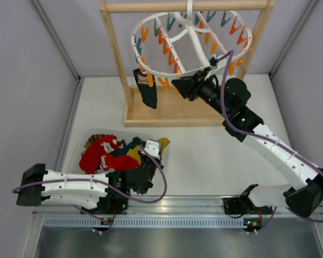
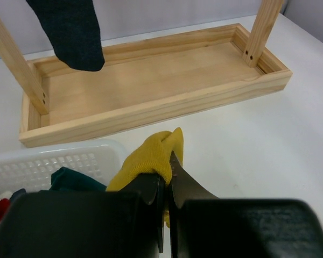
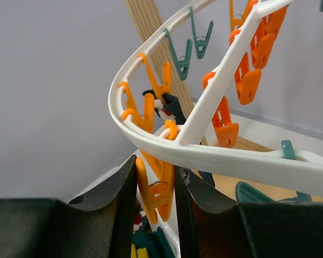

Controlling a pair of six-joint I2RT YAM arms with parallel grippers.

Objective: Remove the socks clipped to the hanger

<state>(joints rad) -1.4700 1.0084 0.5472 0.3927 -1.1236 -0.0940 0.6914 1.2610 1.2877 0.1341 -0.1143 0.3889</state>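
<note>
Hanging clipped is one dark sock point(image 1: 148, 92); left hand point(image 2: 168, 171) pinches one yellow sock point(image 2: 149, 155).

White table point(image 1: 204, 156); wooden rack base point(image 1: 177, 110) at far middle; white basket point(image 2: 48, 164) near-left of rack base.

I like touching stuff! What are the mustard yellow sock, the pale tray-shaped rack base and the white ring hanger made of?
Mustard yellow sock: probably soft knit fabric; fuzzy, crumpled surface.
Pale tray-shaped rack base: bare wood; grain lines show.
White ring hanger: likely smooth moulded plastic; faint sheen.
</note>
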